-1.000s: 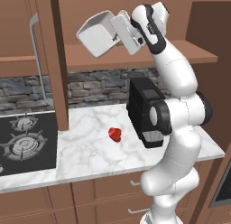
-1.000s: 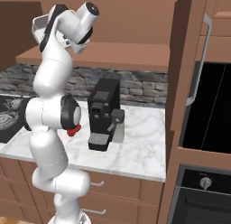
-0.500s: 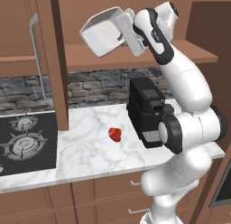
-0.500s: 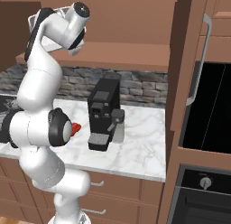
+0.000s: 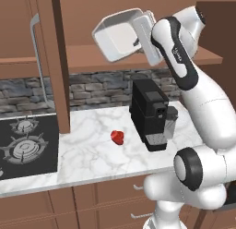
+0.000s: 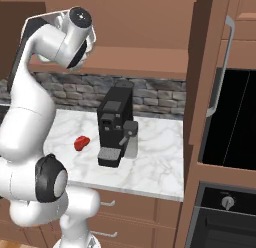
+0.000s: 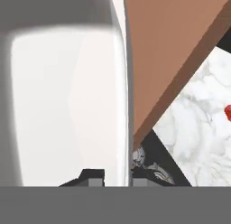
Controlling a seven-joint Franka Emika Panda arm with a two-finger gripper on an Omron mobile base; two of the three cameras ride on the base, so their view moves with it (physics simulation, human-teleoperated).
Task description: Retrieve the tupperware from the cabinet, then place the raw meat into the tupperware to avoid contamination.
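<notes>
The gripper [image 5: 138,29] is high up in the top middle of the left base view, in front of the open cabinet [image 5: 55,62]. Its fingers are squeezed together on one wall of the tupperware [image 5: 117,36]. The tub hangs in the air, tipped on its side, with its open mouth facing the gripper. In the hand view the tub's white wall [image 7: 67,101] is very close and takes up the left half of the frame, with its rim running up and down just beside the middle.

The raw meat [image 5: 117,137] lies on the marble counter [image 5: 87,154], in the middle of the left base view. It is almost straight below the tub, well apart from it. The black coffee machine [image 5: 150,112] stands just to the right of the meat.

So the tub is out of the cabinet but not set down yet. I think the next move has to go down, and the tub must turn mouth up. It should land on the bare counter to the left of the meat, away from the coffee machine.
</notes>
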